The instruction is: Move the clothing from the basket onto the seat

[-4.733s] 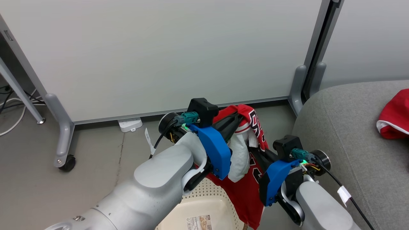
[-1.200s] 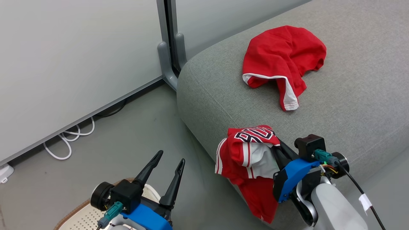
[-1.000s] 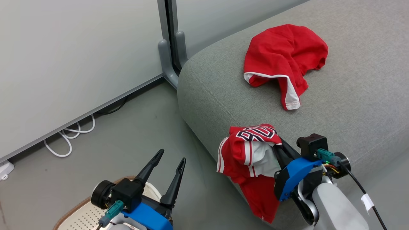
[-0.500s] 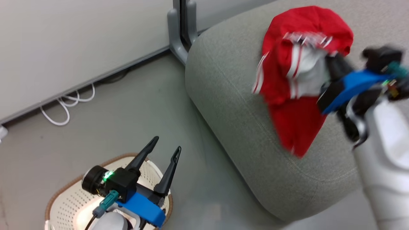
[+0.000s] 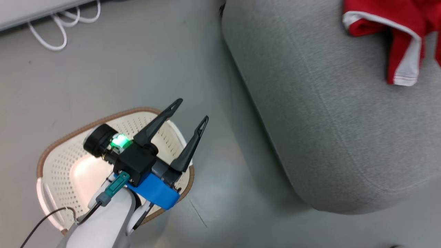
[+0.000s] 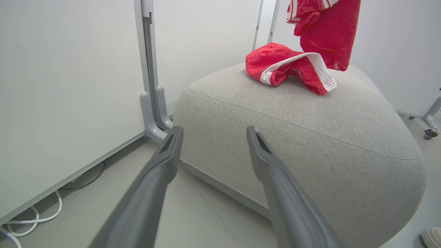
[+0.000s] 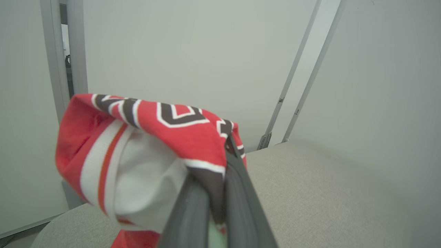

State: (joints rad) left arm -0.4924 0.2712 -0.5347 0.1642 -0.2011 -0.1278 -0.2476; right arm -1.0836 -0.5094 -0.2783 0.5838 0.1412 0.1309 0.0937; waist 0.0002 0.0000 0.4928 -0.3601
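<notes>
In the head view my left gripper [image 5: 193,109] stands open and holds nothing, above the cream basket [image 5: 69,132] on the floor. To its right is the big grey seat [image 5: 327,120], with the plain red garment [image 5: 396,20] lying on top. The left wrist view shows that garment [image 6: 275,62] on the seat [image 6: 310,137], and the striped jersey [image 6: 327,31] hanging in the air just above it. My right gripper [image 7: 225,151] is shut on the striped jersey [image 7: 155,124], held up over the seat [image 7: 327,193].
White cables [image 5: 62,24] lie on the grey floor beside a white partition with a grey post [image 6: 150,86]. A caster [image 6: 428,134] and a person's shoe [image 6: 432,236] show on the floor beyond the seat.
The head camera has swung downward and sideways. My right gripper has lifted the jersey from the seat's near edge to above the seat, out of the head view. The left gripper has opened.
</notes>
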